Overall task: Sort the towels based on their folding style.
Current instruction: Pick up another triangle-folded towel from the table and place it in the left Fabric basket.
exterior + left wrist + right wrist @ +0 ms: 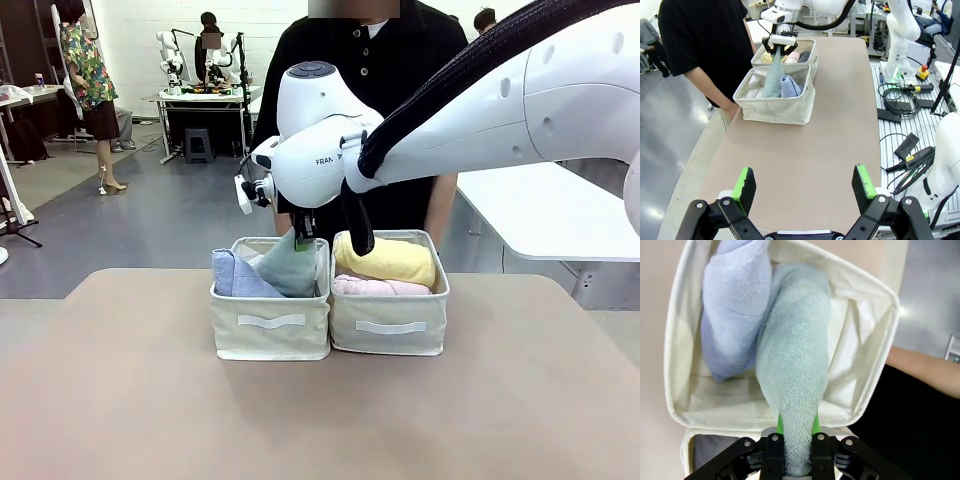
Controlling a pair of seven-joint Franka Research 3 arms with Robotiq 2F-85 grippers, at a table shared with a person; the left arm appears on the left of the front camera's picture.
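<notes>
Over the left cream basket (270,325), the right gripper (796,432) pinches the narrow tip of the pale teal cone towel (797,365), whose wide end hangs down inside the basket against the light blue cone towel (735,305). Alongside, the right basket (390,325) holds the yellow roll (385,258) on top of a pale pink roll (380,287). Terry this soft is light and limp, so it should sag and settle once let go; the bunched tip looks like the surest place to hold it. Near the table's (820,150) end, the left gripper (805,184) hovers with fingers spread wide, empty.
</notes>
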